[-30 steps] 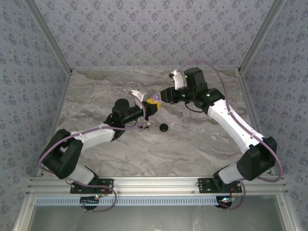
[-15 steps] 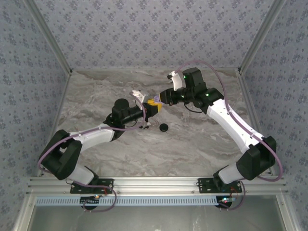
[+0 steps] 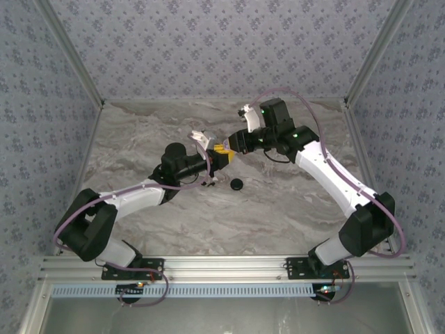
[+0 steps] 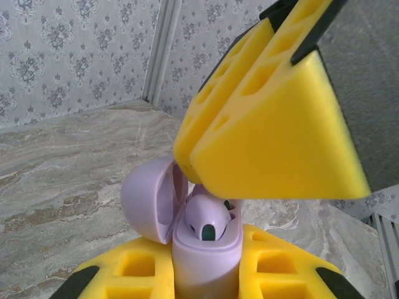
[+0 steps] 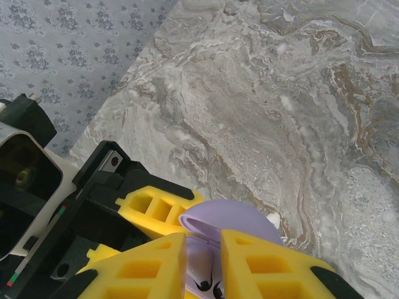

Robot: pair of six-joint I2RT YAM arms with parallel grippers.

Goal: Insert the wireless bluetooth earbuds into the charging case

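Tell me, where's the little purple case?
Left wrist view: the charging case is clamped in the left pincer over mid-table, just under the right pincer.

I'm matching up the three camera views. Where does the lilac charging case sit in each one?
Top external: charging case near the middle, a barely visible speck just up-left of the black disc.
Left wrist: charging case bottom centre, lid swung open to the left.
Right wrist: charging case bottom centre, its lid showing.
Shared landmark: the marble table.
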